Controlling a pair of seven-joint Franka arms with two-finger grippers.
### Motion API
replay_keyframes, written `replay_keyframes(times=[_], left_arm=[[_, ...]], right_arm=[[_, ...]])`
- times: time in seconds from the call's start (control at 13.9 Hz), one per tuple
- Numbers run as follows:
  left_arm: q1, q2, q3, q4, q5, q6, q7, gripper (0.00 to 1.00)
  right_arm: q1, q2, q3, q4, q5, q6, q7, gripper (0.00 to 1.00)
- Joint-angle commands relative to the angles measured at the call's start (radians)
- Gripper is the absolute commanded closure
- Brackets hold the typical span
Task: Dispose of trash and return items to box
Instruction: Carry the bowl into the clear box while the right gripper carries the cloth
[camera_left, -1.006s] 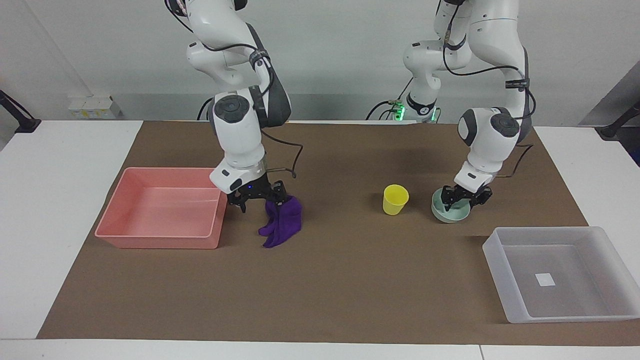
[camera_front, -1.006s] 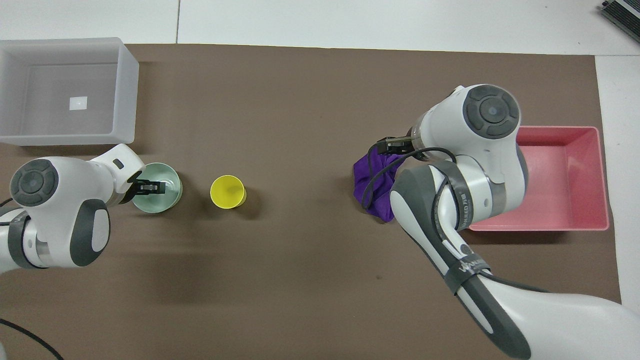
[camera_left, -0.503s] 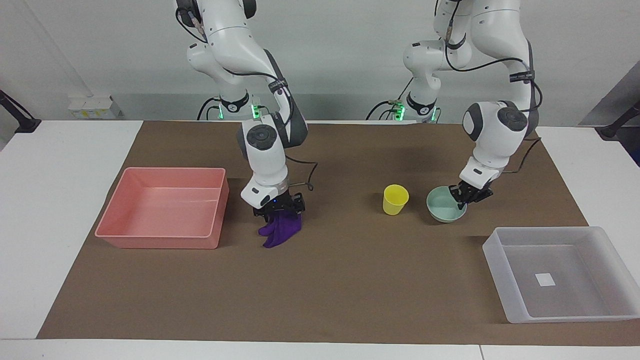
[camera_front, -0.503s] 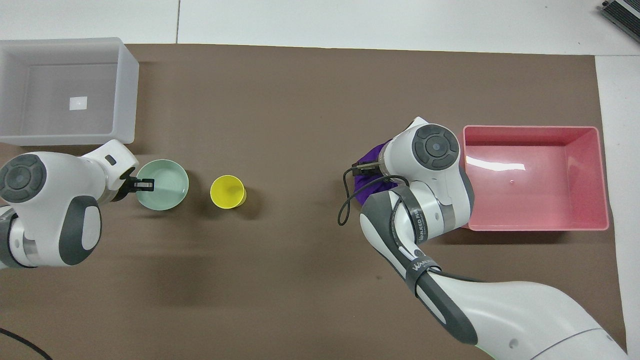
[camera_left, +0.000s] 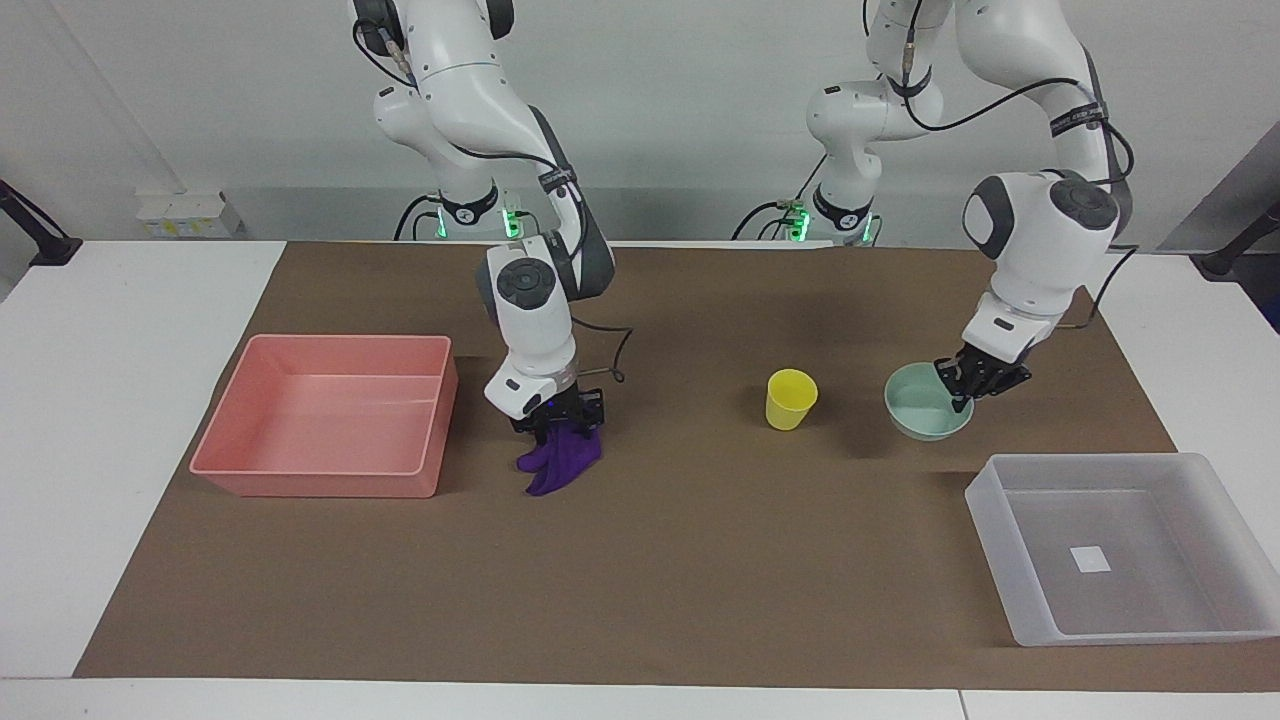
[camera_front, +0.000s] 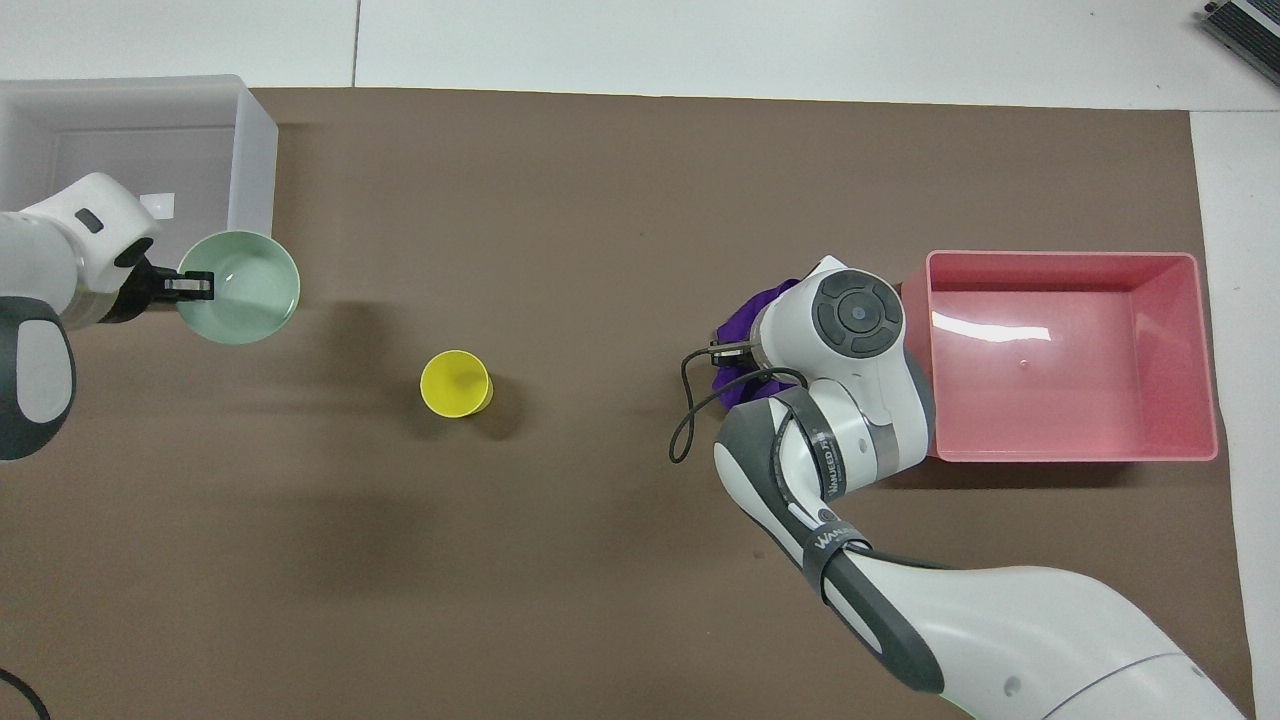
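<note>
Left gripper (camera_left: 968, 385) is clamped on the rim of the mint-green bowl (camera_left: 925, 412), which hangs well clear of the worktop (camera_left: 700, 560) over the mat short of the translucent box (camera_left: 1120, 610); the carry should keep the bowl level and clear the box wall before release. Right gripper (camera_left: 560, 420) is closing on the top of the purple rag (camera_left: 562, 462), whose lower folds appear to touch the mat beside the pink tray (camera_left: 300, 480); lift it fully before crossing the tray rim. The yellow cup (camera_left: 791, 399) stands upright, untouched, toward the right arm's end from the bowl.
</note>
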Motion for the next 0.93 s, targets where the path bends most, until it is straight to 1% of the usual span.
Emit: replay_keyframes(times=[0.0, 0.22, 0.29, 0.36, 0.5, 0.57, 0.72, 0.79, 0.86], left_arm=[[0.052, 0.168, -0.004, 0.230, 0.018, -0.057, 0.029, 1.00], [0.082, 0.344, -0.004, 0.492, 0.033, -0.154, 0.032, 1.00], [0.097, 0.399, -0.007, 0.573, 0.033, -0.168, 0.032, 1.00], [0.106, 0.453, -0.007, 0.645, 0.033, -0.179, 0.032, 1.00], [0.138, 0.536, -0.016, 0.738, 0.032, -0.174, 0.032, 1.00], [0.146, 0.570, -0.017, 0.762, 0.032, -0.165, 0.032, 1.00], [0.171, 0.588, -0.017, 0.758, 0.030, -0.136, 0.032, 1.00], [0.171, 0.596, -0.015, 0.755, 0.028, -0.133, 0.032, 1.00], [0.175, 0.613, -0.013, 0.755, 0.030, -0.130, 0.032, 1.00]], right_arm=[[-0.011, -0.029, 0.015, 0.000, 0.030, -0.021, 0.026, 1.00], [-0.015, -0.084, 0.012, 0.053, 0.044, -0.105, 0.066, 1.00], [-0.020, -0.110, 0.010, 0.066, 0.044, -0.127, 0.080, 1.00], [-0.026, -0.142, 0.006, 0.078, 0.042, -0.151, 0.083, 1.00], [-0.067, -0.202, 0.000, 0.101, 0.028, -0.206, 0.075, 1.00], [-0.092, -0.230, 0.000, 0.109, 0.022, -0.229, 0.072, 1.00], [-0.148, -0.276, -0.002, 0.110, 0.019, -0.274, 0.033, 1.00], [-0.191, -0.290, 0.000, 0.110, 0.016, -0.298, -0.009, 1.00], [-0.251, -0.302, 0.000, 0.106, 0.013, -0.318, -0.088, 1.00]])
